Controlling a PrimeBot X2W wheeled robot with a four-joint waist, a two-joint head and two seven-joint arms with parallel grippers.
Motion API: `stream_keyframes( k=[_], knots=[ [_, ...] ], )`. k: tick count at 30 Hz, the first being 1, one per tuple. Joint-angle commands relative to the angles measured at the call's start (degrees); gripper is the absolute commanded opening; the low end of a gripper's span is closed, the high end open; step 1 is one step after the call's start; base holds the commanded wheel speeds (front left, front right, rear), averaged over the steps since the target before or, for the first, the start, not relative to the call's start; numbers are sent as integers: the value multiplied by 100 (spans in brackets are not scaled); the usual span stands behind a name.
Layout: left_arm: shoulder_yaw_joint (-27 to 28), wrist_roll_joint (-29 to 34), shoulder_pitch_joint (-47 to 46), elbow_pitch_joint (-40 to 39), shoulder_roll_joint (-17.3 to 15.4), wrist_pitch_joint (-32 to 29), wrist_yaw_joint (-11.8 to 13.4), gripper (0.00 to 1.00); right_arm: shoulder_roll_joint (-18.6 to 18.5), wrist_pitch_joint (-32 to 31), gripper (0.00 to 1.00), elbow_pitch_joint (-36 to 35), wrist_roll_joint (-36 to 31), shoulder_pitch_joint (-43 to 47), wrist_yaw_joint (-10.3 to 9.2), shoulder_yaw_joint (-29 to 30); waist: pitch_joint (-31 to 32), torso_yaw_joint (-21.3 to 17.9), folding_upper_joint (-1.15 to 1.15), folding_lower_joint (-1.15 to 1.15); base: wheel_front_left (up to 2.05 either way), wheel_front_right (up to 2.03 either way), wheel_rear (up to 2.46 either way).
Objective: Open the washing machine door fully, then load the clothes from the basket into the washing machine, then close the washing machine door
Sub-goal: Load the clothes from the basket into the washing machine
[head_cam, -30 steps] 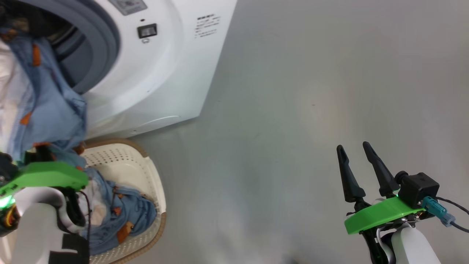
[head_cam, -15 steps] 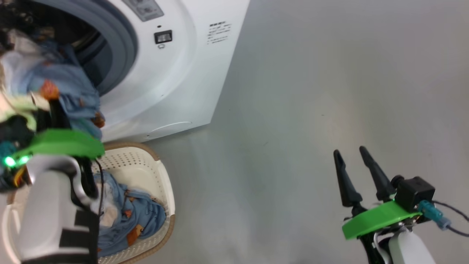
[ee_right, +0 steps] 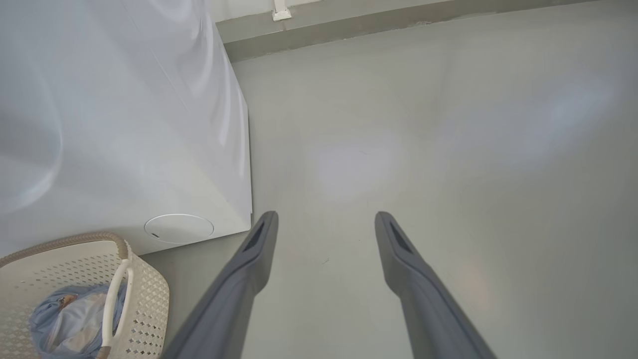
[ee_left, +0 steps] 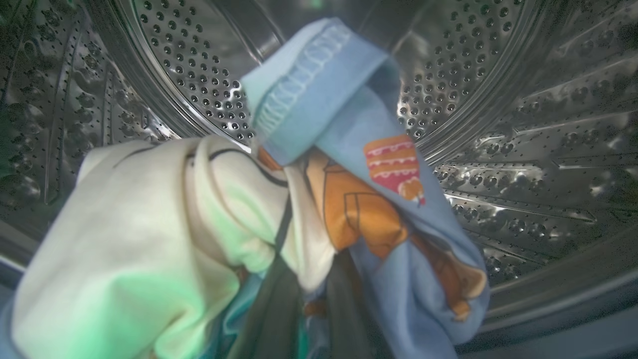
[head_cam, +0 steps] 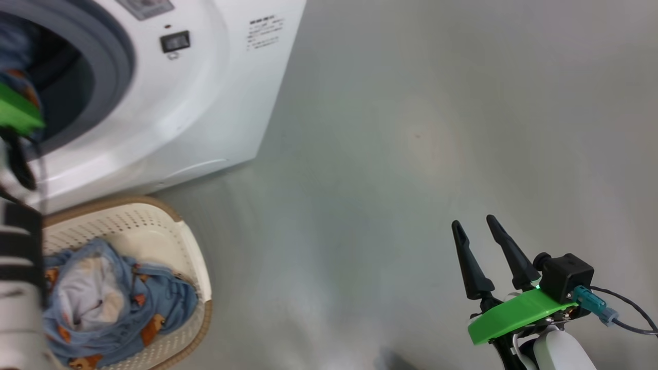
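Loading in hand: soft light-blue orange-printed fabric piece [ee_left: 349, 199], centre of wrist frame, pinched tight by left claw [ee_left: 309, 284] inside perforated steel drum [ee_left: 498, 124]. More in cream perforated basket [head_cam: 149, 231], lower left. Right claw [head_cam: 473, 222] spread, empty. Next, likely: release, withdraw, fetch rest.

Front of washing machine [head_cam: 205, 103]: small block of dark print [head_cam: 264, 34] toward its right edge, too blurred to read. Dark rectangular badge [head_cam: 175, 41] left of it, possibly a label, no legible characters.
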State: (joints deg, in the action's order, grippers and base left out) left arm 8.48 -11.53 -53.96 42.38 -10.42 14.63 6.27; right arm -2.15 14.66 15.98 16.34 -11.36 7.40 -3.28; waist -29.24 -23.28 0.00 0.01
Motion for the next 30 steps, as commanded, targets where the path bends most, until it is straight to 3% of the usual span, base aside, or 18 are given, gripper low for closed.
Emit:
stream_keyframes(
  k=[1,10,18,23,25,26,27,30],
  knots=[
    [119,86,-249,-12,-338,37,58,0,-73,34,100,-69,22,143,9,-167,-207,-183,0,-1,0,0,0],
    [266,69,-1297,336,-661,37,39,0,-73,34,100,-72,-60,230,9,-319,-467,-282,0,-1,0,0,0],
    [584,211,-1609,-401,-782,37,251,0,-73,34,100,-108,-147,382,9,-341,-613,-395,0,-1,0,0,0],
    [407,420,-1478,260,-736,37,197,1,-73,34,100,-68,-167,486,9,-307,-511,-391,0,-1,0,0,0],
    [306,488,-1480,646,-715,27,182,43,-73,34,100,-50,-167,506,9,-301,-441,-361,0,-1,0,0,0],
    [205,561,-1491,854,-711,19,154,84,-73,34,100,-43,-168,507,9,-301,-399,-338,0,-1,0,0,0],
    [142,615,-1518,1025,-706,20,176,100,-73,34,100,-38,-172,506,9,-309,-359,-315,0,-1,0,0,0],
    [-13,722,-1598,1439,-601,23,264,100,-73,34,100,-30,-179,498,9,-299,-238,-199,0,-1,0,0,0]
  ],
)
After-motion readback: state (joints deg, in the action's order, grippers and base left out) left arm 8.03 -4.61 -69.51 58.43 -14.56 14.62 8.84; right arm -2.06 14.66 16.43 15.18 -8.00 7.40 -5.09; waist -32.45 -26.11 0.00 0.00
